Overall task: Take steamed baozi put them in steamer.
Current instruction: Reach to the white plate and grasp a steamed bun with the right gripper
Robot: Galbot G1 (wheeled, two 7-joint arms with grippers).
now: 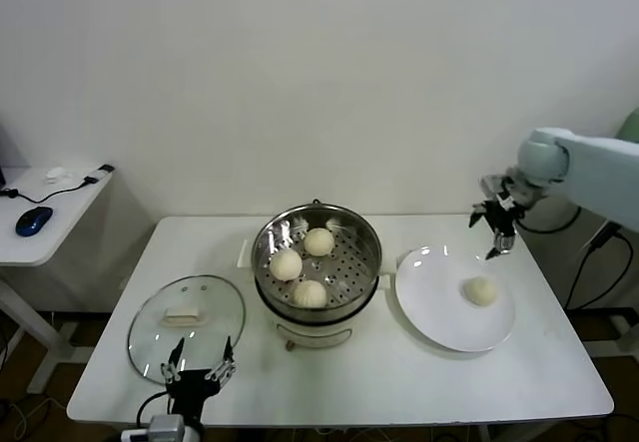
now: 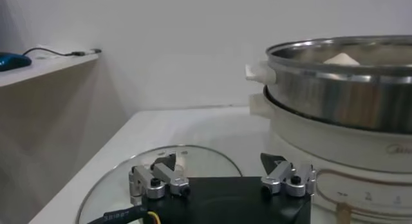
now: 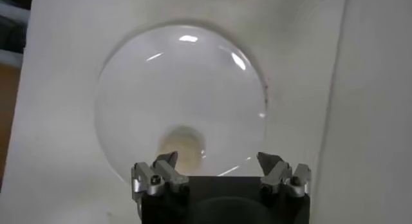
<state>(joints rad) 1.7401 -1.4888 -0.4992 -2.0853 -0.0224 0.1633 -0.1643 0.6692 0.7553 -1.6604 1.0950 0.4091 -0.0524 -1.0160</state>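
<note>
The steel steamer [image 1: 367,254] stands mid-table on its cream base and holds three baozi [image 1: 319,241], [image 1: 287,264], [image 1: 310,293] on the perforated tray. One more baozi [image 1: 481,290] lies on the white plate [image 1: 439,307] to the steamer's right. My right gripper [image 1: 493,222] hovers open above the plate's far edge; its wrist view looks down on the plate [image 3: 161,90] and that baozi [image 3: 182,147] just ahead of the empty gripper [image 3: 217,159]. My left gripper [image 1: 200,364] hovers open at the table's front edge by the glass lid, empty [image 2: 220,161], with the steamer [image 2: 341,90] beside it.
A round glass lid [image 1: 187,322] with a white knob lies flat at the front left, also under the left gripper [image 2: 129,180]. A side desk [image 1: 50,213] with a blue mouse stands off to the left. Cables hang by the table's right end.
</note>
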